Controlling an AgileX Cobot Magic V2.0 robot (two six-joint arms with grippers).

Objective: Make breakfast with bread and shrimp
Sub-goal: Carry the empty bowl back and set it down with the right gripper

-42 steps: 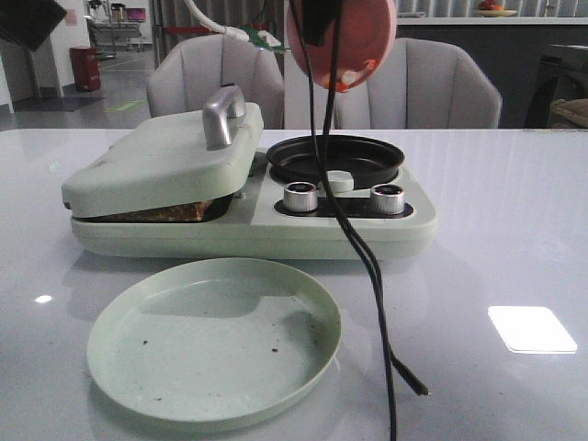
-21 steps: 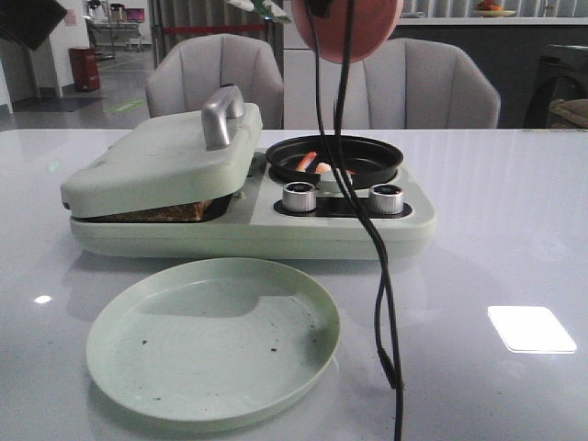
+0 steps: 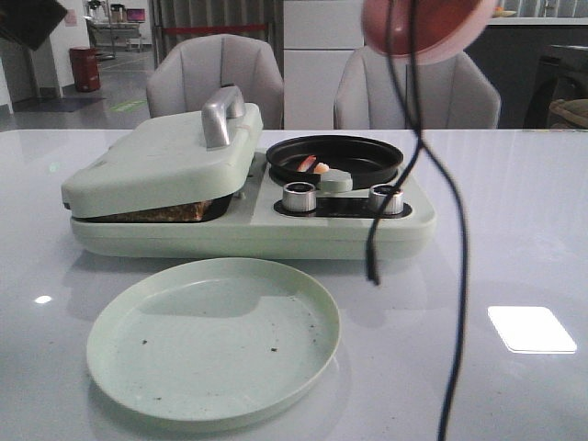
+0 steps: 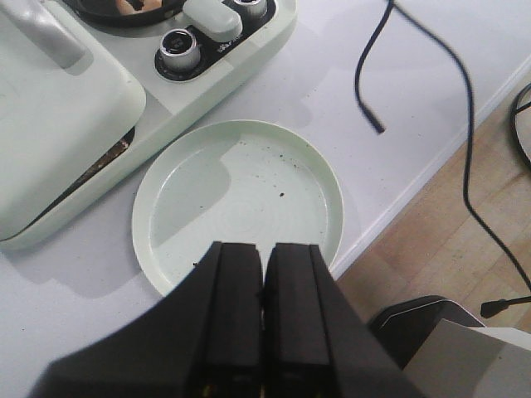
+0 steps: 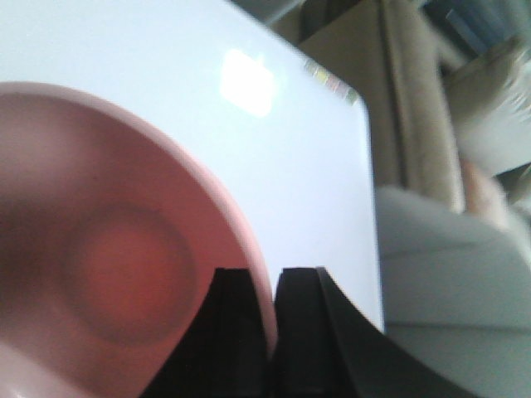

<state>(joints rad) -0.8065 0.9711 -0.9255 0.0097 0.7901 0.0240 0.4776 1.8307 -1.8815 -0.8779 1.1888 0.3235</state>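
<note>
Right gripper [image 5: 270,332] is pinching the rim of a round pink bowl [image 5: 99,274]; left gripper [image 4: 263,323] is closed on nothing.
The small curled pink shrimp [image 3: 313,165] is lying in the round black pan [image 3: 335,158] at the desk's far middle; browned bread [image 3: 170,212] is sitting under the cooker's pale green lid [image 3: 161,161]. Best to lower the bowl level onto bare desk.

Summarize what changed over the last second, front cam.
The pink bowl, pinched at its rim by the right tool, swung right, away from above the black pan. The shrimp went from bowl to pan. The sandwich press lid, green plate and left tool stayed put.
</note>
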